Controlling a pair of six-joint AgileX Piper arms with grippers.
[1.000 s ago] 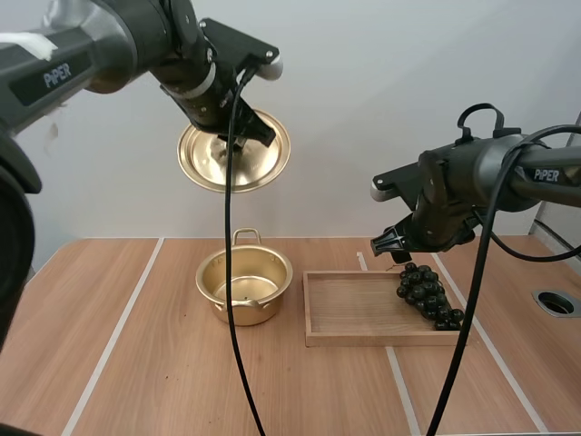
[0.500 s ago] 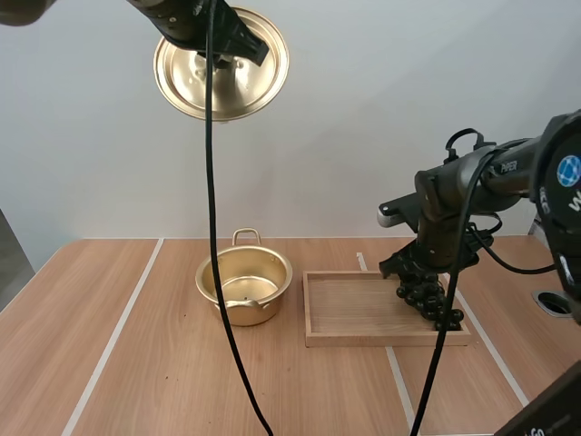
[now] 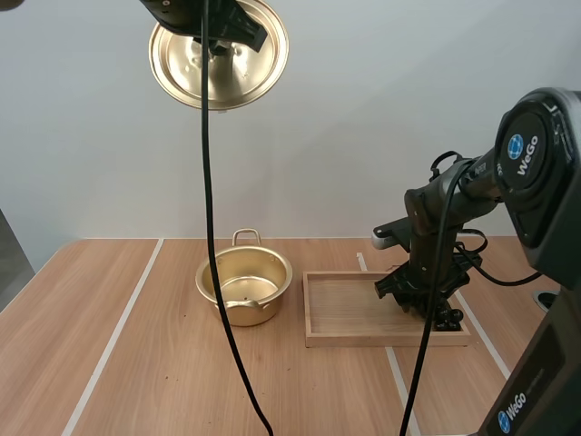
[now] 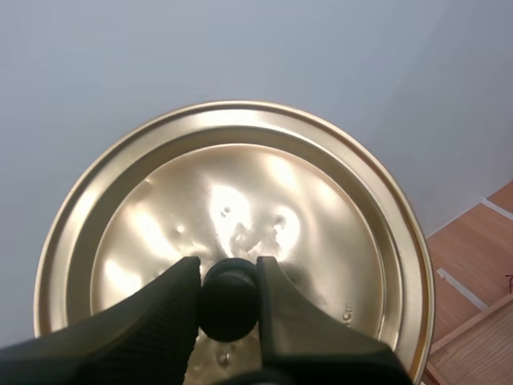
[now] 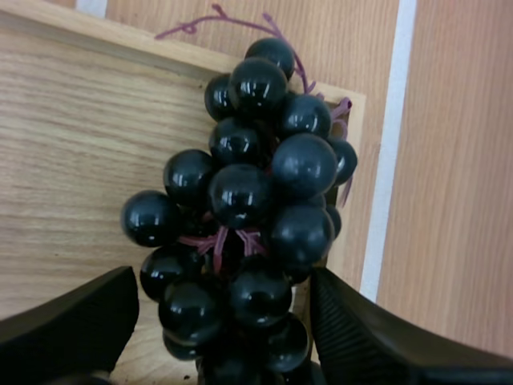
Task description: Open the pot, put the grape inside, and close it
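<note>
My left gripper [image 3: 221, 30] holds the lid [image 3: 218, 56] high above the table [image 3: 136, 363], well clear of the pot [image 3: 243, 286]; the lid hangs tilted, its gold top turned toward the high camera. In the left wrist view the gripper [image 4: 229, 282] has its jaws clamped on the black knob [image 4: 229, 303] at the centre of the lid [image 4: 321, 208], one ribbed finger [image 4: 172, 301] on each side.

Below and slightly right of the lid, the pot stands open and upright on the table, with nothing in it; just beside it to the right lies the tray [image 3: 345, 309].

At the tray's right end my right gripper [image 3: 413, 292] is down over the grapes [image 3: 447, 318], which lie inside the tray by its right rim. In the right wrist view the bunch [image 5: 256, 200] rests on the tray floor [image 5: 72, 128] close to a corner, its purple stem [image 5: 216, 18] reaching over the rim; the gripper [image 5: 224, 321] has its jaws apart, one finger [image 5: 80, 325] on either side of the bunch's near end; I cannot tell whether they touch the fruit.
</note>
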